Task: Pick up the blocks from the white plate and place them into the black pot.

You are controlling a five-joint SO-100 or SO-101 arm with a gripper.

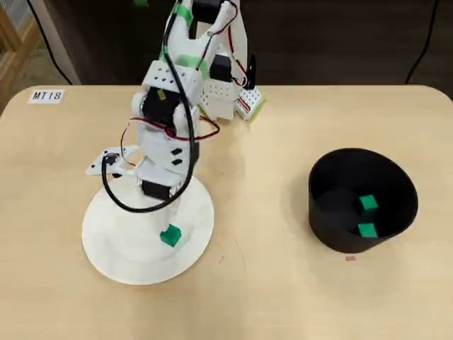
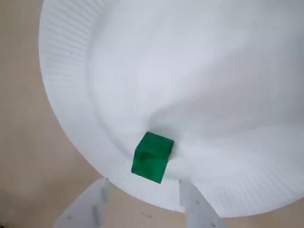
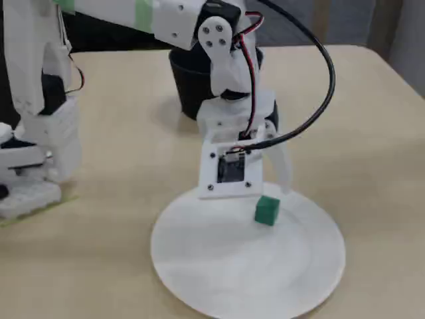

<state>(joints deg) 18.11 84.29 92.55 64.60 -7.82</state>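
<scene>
One small green block (image 1: 170, 235) lies on the white plate (image 1: 113, 248) a little right of its middle in the overhead view. Two more green blocks (image 1: 367, 204) lie inside the black pot (image 1: 322, 212) at the right. My gripper (image 2: 145, 209) is open and empty, low over the plate. In the wrist view the block (image 2: 152, 156) sits just beyond the two fingertips (image 2: 92, 206), in line with the gap. In the fixed view the block (image 3: 267, 210) rests on the plate (image 3: 219, 279) beside a finger (image 3: 283, 169). The pot (image 3: 189, 86) is partly hidden behind the arm.
The arm's base (image 1: 228, 95) stands at the table's far edge. A paper label marked MT18 (image 1: 47, 95) lies at the far left corner. Bare tabletop (image 1: 262, 212) separates plate and pot.
</scene>
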